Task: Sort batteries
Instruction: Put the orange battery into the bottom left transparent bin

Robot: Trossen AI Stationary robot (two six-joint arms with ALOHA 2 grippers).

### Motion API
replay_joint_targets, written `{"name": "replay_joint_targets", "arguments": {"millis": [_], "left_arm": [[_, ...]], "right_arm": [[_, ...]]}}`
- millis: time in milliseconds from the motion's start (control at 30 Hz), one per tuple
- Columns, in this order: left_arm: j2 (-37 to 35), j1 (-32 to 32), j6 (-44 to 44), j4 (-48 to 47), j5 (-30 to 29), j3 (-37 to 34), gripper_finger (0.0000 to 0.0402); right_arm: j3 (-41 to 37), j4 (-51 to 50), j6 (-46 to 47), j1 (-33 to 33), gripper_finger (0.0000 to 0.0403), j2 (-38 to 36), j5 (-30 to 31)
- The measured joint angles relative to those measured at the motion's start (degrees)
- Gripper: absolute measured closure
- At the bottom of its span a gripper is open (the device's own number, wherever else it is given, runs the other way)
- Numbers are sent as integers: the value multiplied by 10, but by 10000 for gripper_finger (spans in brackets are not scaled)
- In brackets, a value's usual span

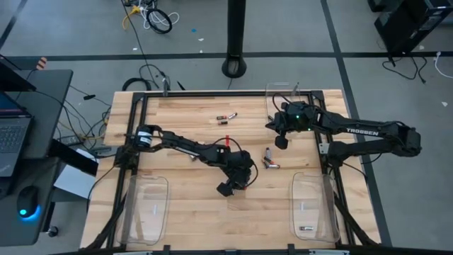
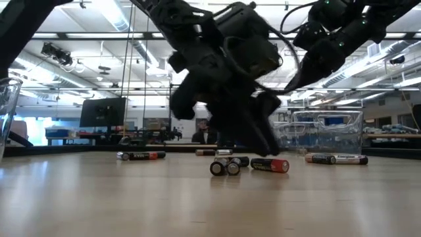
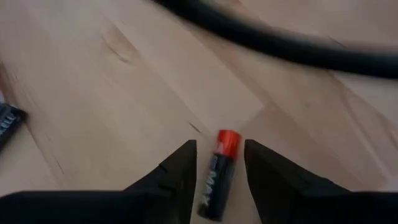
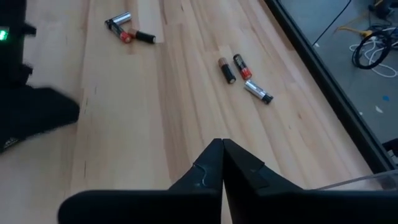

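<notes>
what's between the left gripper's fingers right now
A black battery with a red end lies on the wood between the left gripper and its open fingers; the left wrist view shows it.

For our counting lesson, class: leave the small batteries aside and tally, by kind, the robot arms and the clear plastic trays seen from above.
Dark six-joint robot arms: 2
Clear plastic trays: 3
Total: 5

The two arms are dark, almost black, with thick jointed links. The right arm [image 1: 368, 134] carries white "TROSSEN" lettering and a small green light. Black cables run along both.
</notes>
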Motion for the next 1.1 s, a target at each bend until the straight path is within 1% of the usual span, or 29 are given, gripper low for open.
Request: {"name": "replay_joint_targets", "arguments": {"millis": [100, 333, 533, 733, 867, 1033, 1100], "left_arm": [[4, 0, 3, -14, 0, 14, 259], [4, 1, 4, -28, -13, 14, 259], [17, 5, 4, -30, -18, 13, 259], [19, 6, 6, -36, -35, 13, 264], [18, 5, 13, -37, -40, 13, 288], [18, 5, 19, -38, -48, 13, 350], [15, 5, 19, -37, -59, 13, 355]], "right_arm": [[0, -1, 1, 0, 381, 0, 0], [0, 1, -2, 0, 390, 2, 0], [-1, -1, -1, 0, 379, 3, 0], [-1, -1, -1, 0, 389, 3, 0], [-1, 0, -3, 0, 387, 3, 0], [-1, -1, -1, 0, 380, 3, 0], [-1, -2, 1, 0, 383, 3, 0]]}}
